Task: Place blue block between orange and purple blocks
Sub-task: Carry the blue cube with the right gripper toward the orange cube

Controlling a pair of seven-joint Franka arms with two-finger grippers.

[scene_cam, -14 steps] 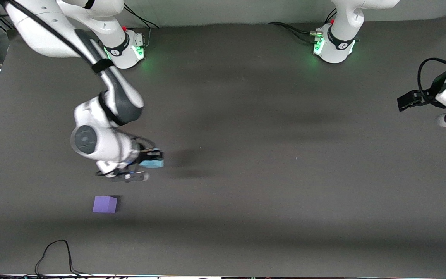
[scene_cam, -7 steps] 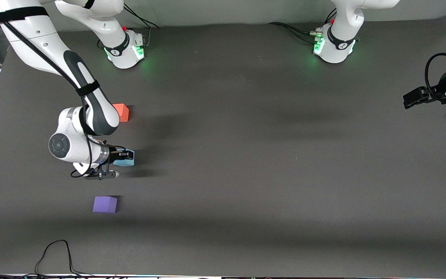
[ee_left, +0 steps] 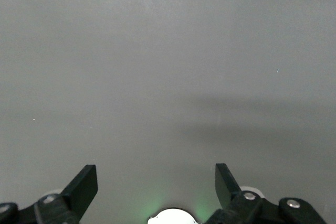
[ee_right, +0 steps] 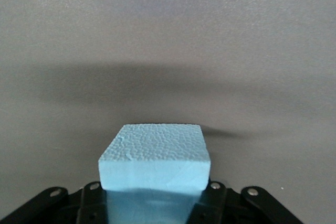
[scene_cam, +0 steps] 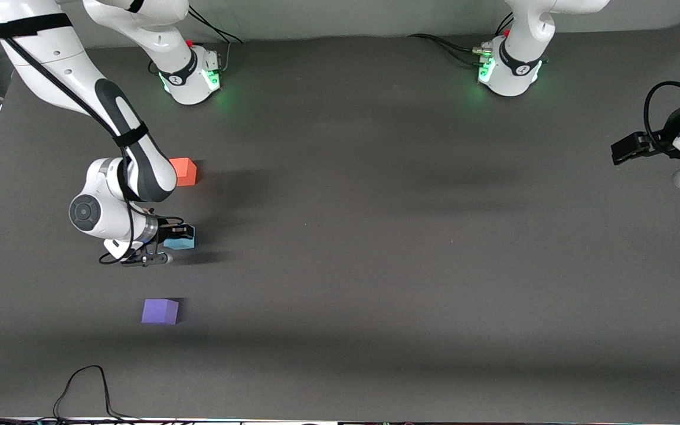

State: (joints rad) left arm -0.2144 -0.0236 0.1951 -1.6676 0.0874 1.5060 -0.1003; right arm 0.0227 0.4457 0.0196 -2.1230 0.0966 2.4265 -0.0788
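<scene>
Carried a little closer to the right arm's end of the counter [scene_cam: 375,236] in the last half second: blue block [scene_cam: 179,239], clamped in right end effector [scene_cam: 176,238], over the gap between orange block [scene_cam: 184,171] and purple block [scene_cam: 160,311], lowering seemingly due; left end effector [scene_cam: 628,149] parked wide open at the left arm's end.

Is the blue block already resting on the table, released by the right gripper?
No. The blue block sits clamped in the right gripper, held over the table between the orange block and the purple block.

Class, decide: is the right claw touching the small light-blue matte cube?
Touching. In the right wrist view the light-blue matte cube sits clamped between the right claw's fingers; the front view shows the cube at that claw.
</scene>
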